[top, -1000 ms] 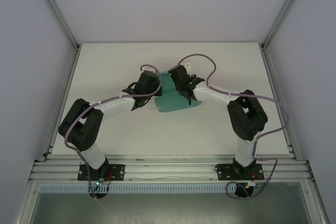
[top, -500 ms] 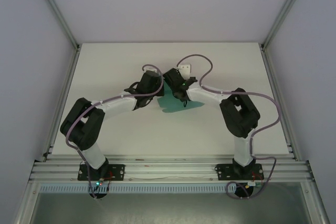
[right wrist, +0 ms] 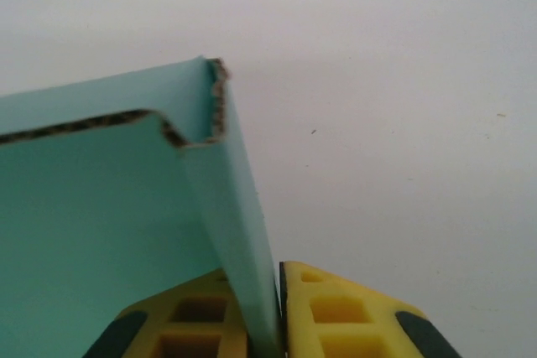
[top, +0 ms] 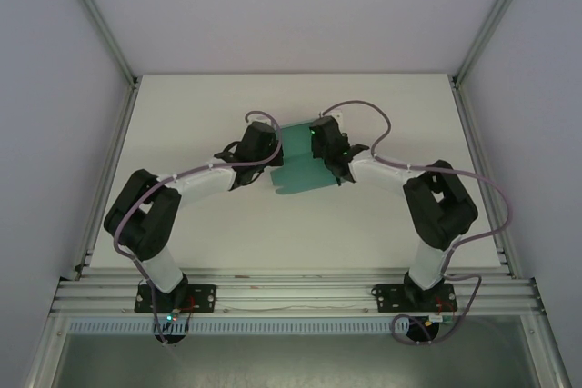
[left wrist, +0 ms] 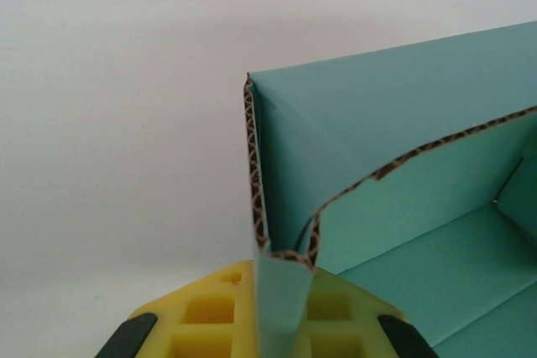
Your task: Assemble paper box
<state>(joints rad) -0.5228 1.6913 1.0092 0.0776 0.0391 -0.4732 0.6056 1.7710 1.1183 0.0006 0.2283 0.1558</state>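
Between the two hands, mid-table: the paper box (top: 298,168), teal-green and half-formed, with walls standing and the top open. The left hand (top: 269,154) sits at one end of it and the right hand (top: 329,150) at the other, the box spanning the gap between them. The table (top: 209,224) around it is white.

Left wrist view: the left hand (left wrist: 281,324) is closed on a card flap at a corner of the box (left wrist: 403,123). The flap runs down between the yellow pads (left wrist: 210,324). Ahead of the fingers two walls meet in an upright corner, and the box floor lies off to the hand's right. I cannot tell whether the flap is tucked in or merely pinched.

Right wrist view: the right hand (right wrist: 273,329) is clamped on the thin edge of an upright wall of the box (right wrist: 101,207). The wall rises straight out from between the fingers, with the box interior to the hand's left and bare table to its right.

Handling, as a judgement:
- The cut edges show brown fluting, so this is thin corrugated card. It is likely very light, and the grip needs little force.
- The panels look stiff across their faces, but the card will hinge readily at the creases. A pull off-line may open a fold rather than move the box.
- The fluted edges will crush under a hard pinch, and the coloured face looks smooth and possibly slippery.
- The best holds are low on a wall, close to a crease, with the pads flat on the face and one hand bracing while the other folds.
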